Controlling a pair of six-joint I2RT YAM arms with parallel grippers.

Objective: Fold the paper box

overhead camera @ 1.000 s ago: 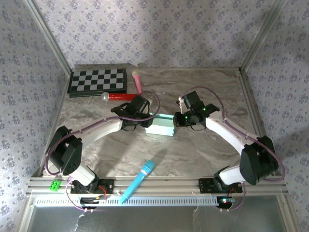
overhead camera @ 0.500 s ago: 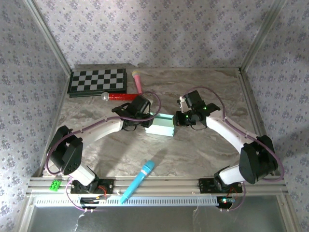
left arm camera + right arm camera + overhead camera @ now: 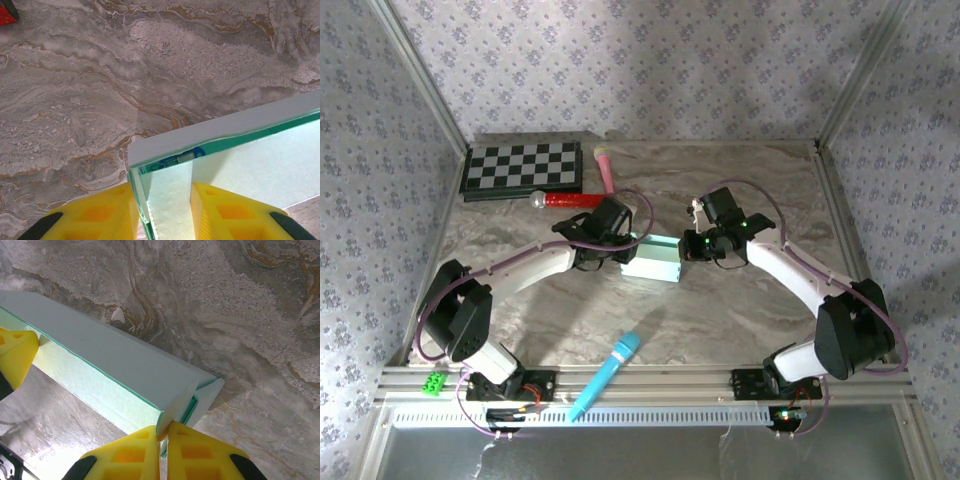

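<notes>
The paper box (image 3: 653, 260) is a pale mint-blue card box standing partly folded mid-table, between both arms. My left gripper (image 3: 626, 249) meets its left end. In the left wrist view the yellow fingers (image 3: 95, 215) flank the box's end panel (image 3: 167, 200), and the left gripper (image 3: 162, 210) is part open around it. My right gripper (image 3: 686, 245) is at the right end. In the right wrist view the right gripper (image 3: 164, 432) pinches a thin end flap of the box (image 3: 115, 355), fingers nearly touching. A yellow finger of the left gripper (image 3: 15, 355) shows at the box's far end.
A checkered board (image 3: 523, 168) lies at the back left, with a red microphone (image 3: 565, 199) and a pink one (image 3: 606, 168) beside it. A blue microphone (image 3: 607, 372) lies near the front edge. A green block (image 3: 434, 381) sits by the left arm's base.
The right gripper has closed a little tighter on the box's end flap. The left arm and the box have hardly moved.
</notes>
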